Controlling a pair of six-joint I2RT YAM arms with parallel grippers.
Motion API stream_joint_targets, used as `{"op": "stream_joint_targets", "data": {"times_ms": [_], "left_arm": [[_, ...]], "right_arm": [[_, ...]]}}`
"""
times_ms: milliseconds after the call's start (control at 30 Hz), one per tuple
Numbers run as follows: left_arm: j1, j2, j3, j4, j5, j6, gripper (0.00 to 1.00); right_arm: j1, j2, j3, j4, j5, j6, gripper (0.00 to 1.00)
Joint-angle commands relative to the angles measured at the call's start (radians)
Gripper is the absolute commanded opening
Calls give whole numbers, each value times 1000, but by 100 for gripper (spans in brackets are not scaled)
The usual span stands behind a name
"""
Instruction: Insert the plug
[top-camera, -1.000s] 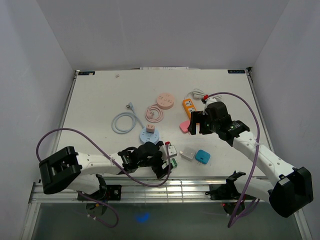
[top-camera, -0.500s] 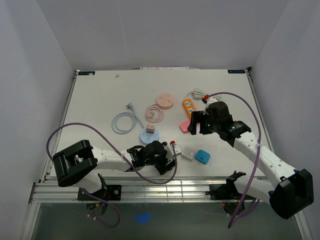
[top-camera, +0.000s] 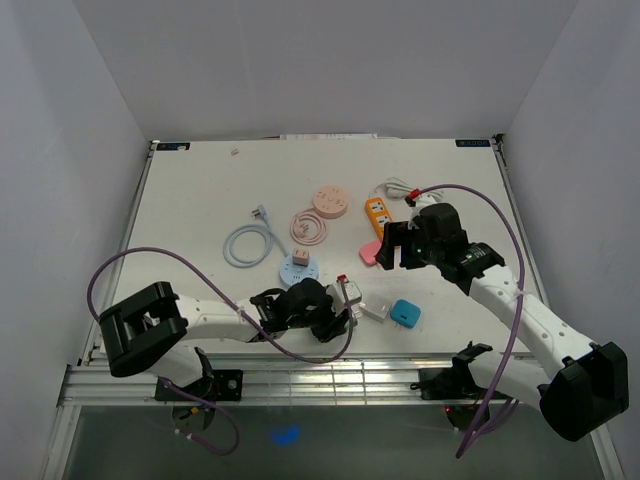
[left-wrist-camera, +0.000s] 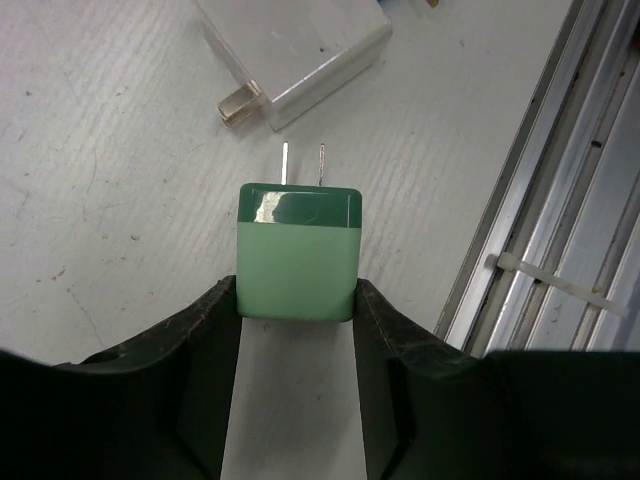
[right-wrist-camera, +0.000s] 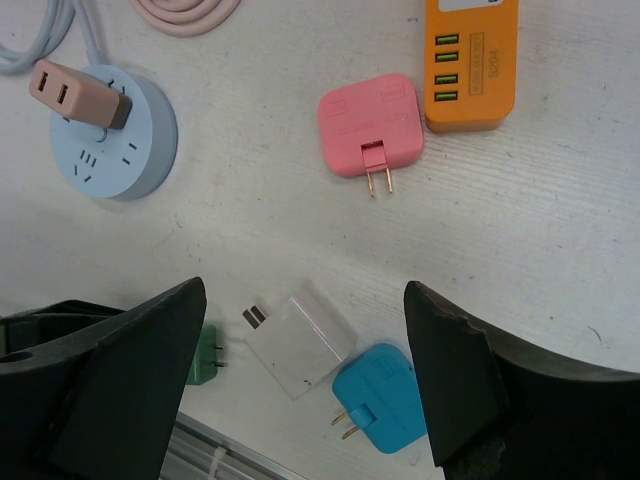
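The task looks to be at its start: a plug is being grasped, and none is going into a socket yet. Near the front edge of the table (left-wrist-camera: 100, 150), the left gripper (left-wrist-camera: 296, 292) has its two fingers against the sides of a green plug (left-wrist-camera: 297, 255), near its back end. The jaws are narrowed to the plug's width and appear to grip it. The plug lies flat, seemingly not lifted, with its two prongs pointing away from the wrist toward a white adapter (left-wrist-camera: 300, 45) just beyond.

The right gripper (right-wrist-camera: 305, 290) hovers above the middle of the table, jaws wide apart and holding nothing. Below it lie a pink plug (right-wrist-camera: 370, 125), a blue plug (right-wrist-camera: 385, 395), an orange strip (right-wrist-camera: 470, 60) and a round blue socket (right-wrist-camera: 125, 150) with a tan plug (right-wrist-camera: 75, 92) in it.

What seems left to do is lift the green plug, carry it to a socket well apart from it, line up the prongs and push it in. Which socket is meant is not clear.
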Motion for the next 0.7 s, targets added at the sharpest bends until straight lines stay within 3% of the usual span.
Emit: {"op": "stream_joint_targets", "data": {"times_ms": [0, 200, 367, 667], "left_arm": [[46, -87, 35, -1, 18, -101, 17], [127, -103, 145, -113, -6, -316, 0], [135, -69, 202, -136, -43, -373, 0], [140, -78, 230, -134, -149, -357, 0]], "right_arm": [[-5, -29, 8, 25, -28, -2, 85], [-6, -26, 25, 36, -121, 66, 85], [-3, -26, 19, 91, -253, 184, 83], [-5, -17, 14, 114, -292, 297, 83]]}}
